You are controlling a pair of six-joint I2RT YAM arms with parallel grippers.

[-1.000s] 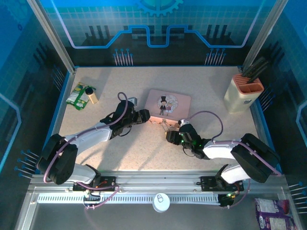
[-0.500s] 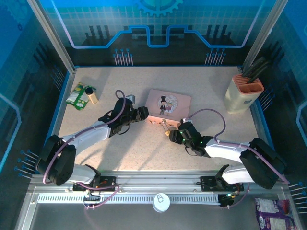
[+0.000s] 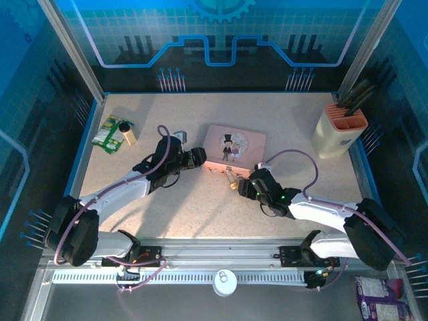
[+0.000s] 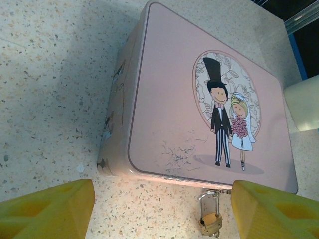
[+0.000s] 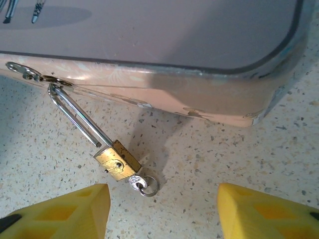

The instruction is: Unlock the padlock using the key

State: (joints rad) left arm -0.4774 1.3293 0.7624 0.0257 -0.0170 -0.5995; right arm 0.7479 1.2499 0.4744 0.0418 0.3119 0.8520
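A small brass padlock [image 5: 117,162] lies on the table, its silvery shackle [image 5: 79,119] hooked through the hasp of the pink tin [image 5: 149,40]. The shackle's shorter leg seems to end just outside the body. The key [image 5: 133,179] sticks in the padlock's bottom, with a small ring [image 5: 149,185] on its head. My right gripper [image 5: 164,211] is open just short of the key, touching nothing. My left gripper [image 4: 162,219] is open at the tin's [image 4: 199,114] near edge, with the padlock [image 4: 212,221] close to its right finger. From above, both grippers [image 3: 199,158] [image 3: 245,187] flank the padlock [image 3: 231,179].
The pink tin [image 3: 234,144] sits mid-table. A beige knife holder [image 3: 341,130] stands at the back right. A green packet [image 3: 105,132] and a small bottle [image 3: 128,132] lie at the back left. The blue table rim [image 3: 85,140] runs along the left side.
The right arm has stretched out to the right, its gripper edging slightly away from the tin. The left gripper has drifted a little up. The padlock has stayed put.
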